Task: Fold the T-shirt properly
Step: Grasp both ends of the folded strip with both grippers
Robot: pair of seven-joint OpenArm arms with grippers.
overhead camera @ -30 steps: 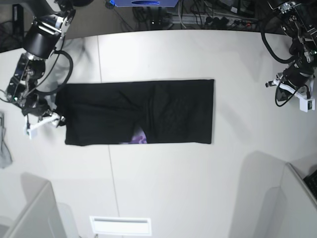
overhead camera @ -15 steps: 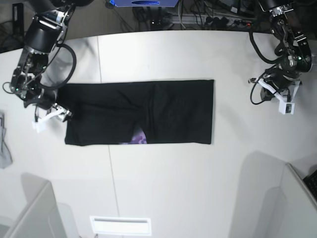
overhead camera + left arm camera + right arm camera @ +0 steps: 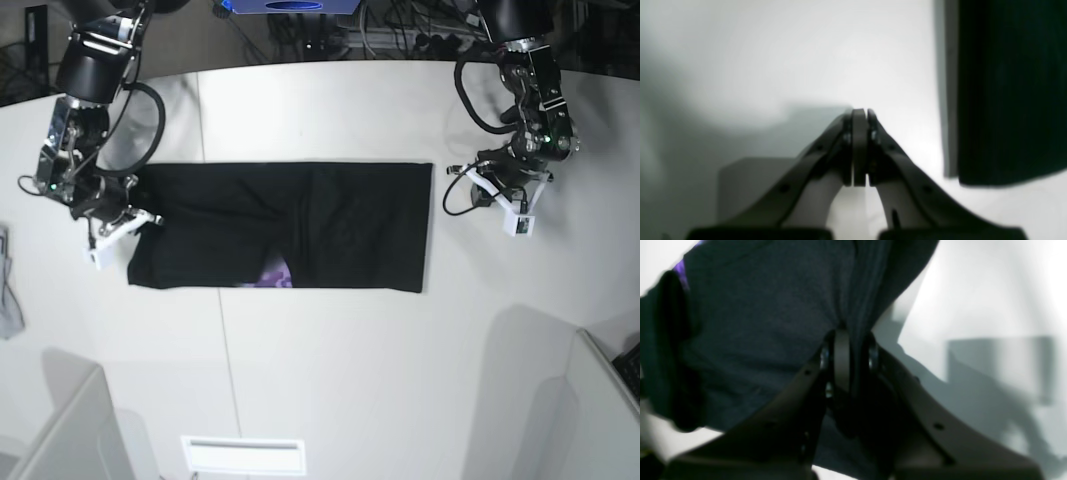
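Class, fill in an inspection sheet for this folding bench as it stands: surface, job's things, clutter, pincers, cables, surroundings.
Surface: white table, one seam line running across it.
Job's things: black T-shirt lying as a long folded strip; a bit of purple print peeks out at its near edge.
Clutter: grey cloth scrap at the table's edge.
Pincers: right pincer shut on the T-shirt's end, cloth bunched between its fingers; left pincer shut, holding nothing, beside the shirt's other end without touching it.
Cables: black loops on both arms; a tangle behind the table.
Surroundings: grey panels at the near corners; white slotted plate at the front edge.
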